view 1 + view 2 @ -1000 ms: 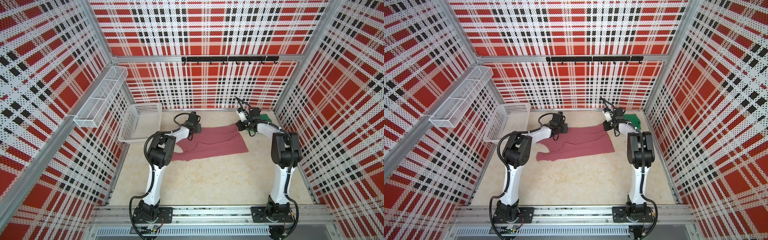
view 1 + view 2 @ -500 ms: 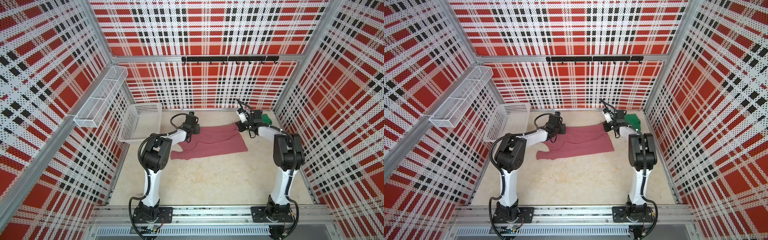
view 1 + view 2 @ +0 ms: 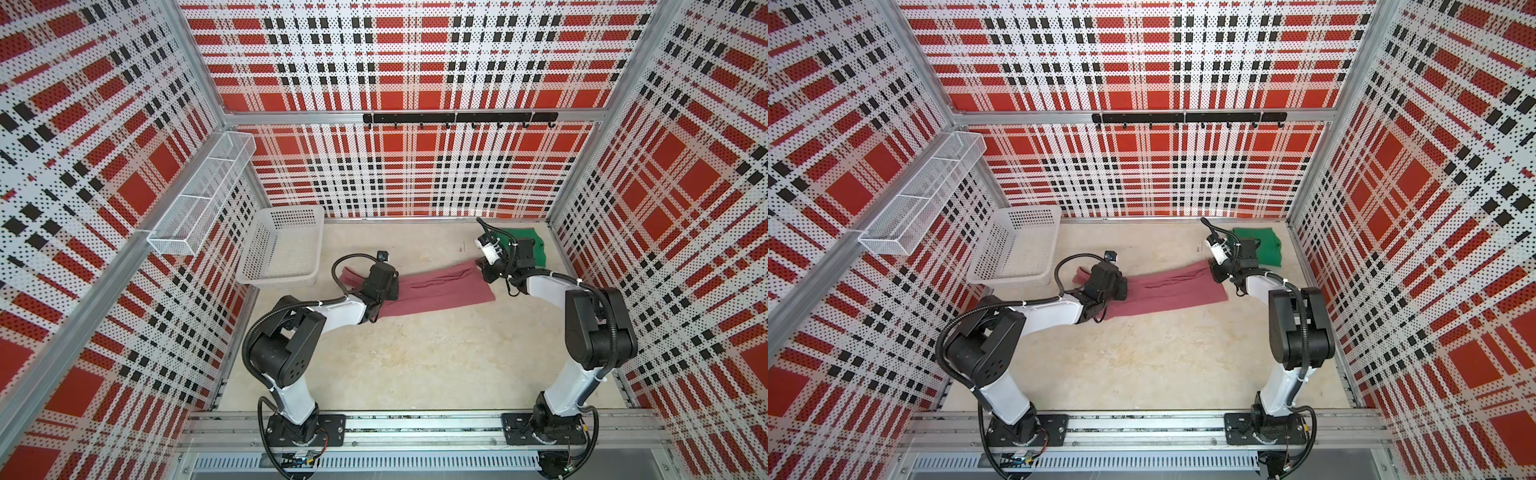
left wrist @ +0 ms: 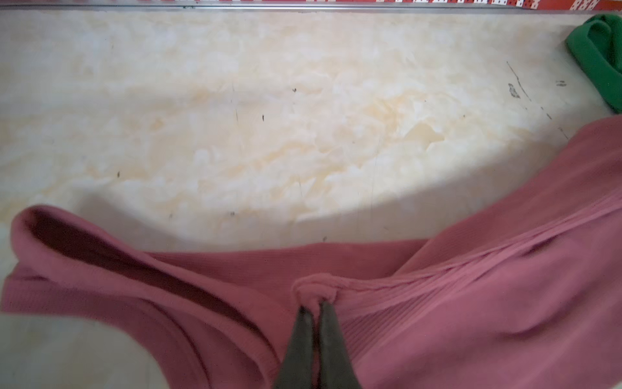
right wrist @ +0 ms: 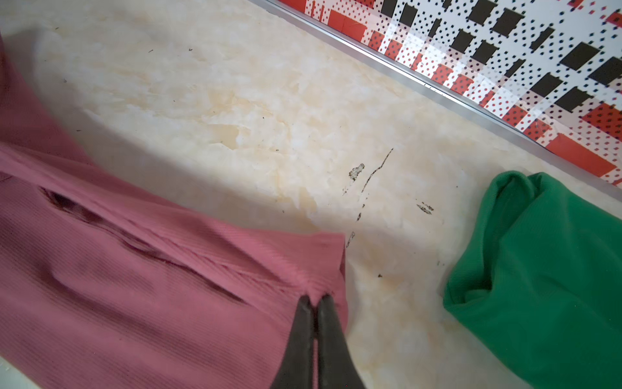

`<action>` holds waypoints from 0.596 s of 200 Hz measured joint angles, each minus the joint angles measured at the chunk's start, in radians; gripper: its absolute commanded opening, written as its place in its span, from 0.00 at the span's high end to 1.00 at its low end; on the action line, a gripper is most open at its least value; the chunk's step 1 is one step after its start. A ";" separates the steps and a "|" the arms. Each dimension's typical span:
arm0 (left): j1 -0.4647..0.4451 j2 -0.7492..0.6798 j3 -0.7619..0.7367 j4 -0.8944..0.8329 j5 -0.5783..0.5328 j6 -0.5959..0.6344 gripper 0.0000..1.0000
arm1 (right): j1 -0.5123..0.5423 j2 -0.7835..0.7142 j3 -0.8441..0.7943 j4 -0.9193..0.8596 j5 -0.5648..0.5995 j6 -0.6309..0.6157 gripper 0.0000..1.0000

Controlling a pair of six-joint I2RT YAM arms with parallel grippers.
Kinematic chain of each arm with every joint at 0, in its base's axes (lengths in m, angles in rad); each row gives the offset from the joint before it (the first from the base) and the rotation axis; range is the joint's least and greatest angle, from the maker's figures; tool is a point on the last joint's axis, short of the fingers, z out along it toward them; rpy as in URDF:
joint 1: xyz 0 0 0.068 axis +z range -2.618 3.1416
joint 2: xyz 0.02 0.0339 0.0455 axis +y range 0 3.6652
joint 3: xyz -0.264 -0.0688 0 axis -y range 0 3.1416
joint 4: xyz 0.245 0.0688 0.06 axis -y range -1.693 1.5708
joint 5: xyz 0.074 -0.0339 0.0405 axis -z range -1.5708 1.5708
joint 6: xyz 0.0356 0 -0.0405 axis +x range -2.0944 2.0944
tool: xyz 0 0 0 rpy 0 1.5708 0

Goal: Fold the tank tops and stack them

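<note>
The rose-pink tank top [image 3: 440, 289] [image 3: 1171, 289] lies stretched across the back of the floor between both arms in both top views. My left gripper [image 4: 315, 304] is shut on a bunched fold of the pink tank top [image 4: 471, 320] at its left end. My right gripper [image 5: 315, 299] is shut on the pink tank top [image 5: 141, 296] near its right corner. The green tank top [image 3: 536, 249] [image 3: 1264, 247] [image 5: 545, 269] lies folded at the back right, partly hidden by my right arm in both top views. Its edge [image 4: 599, 57] shows in the left wrist view.
A white perforated basket [image 3: 282, 249] [image 3: 1017, 249] stands at the back left, close to my left gripper. A wire shelf [image 3: 203, 199] hangs on the left wall and a black hook rail [image 3: 457, 118] on the back wall. Plaid walls close in on three sides.
My left arm has swung out to the left and both grippers have drawn the pink tank top's far edge back over itself, so the cloth now lies as a narrower, tauter band.
</note>
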 measured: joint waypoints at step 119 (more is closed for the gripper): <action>-0.079 -0.264 -0.170 0.020 -0.193 -0.280 0.38 | -0.011 -0.322 -0.187 -0.089 0.134 0.246 0.42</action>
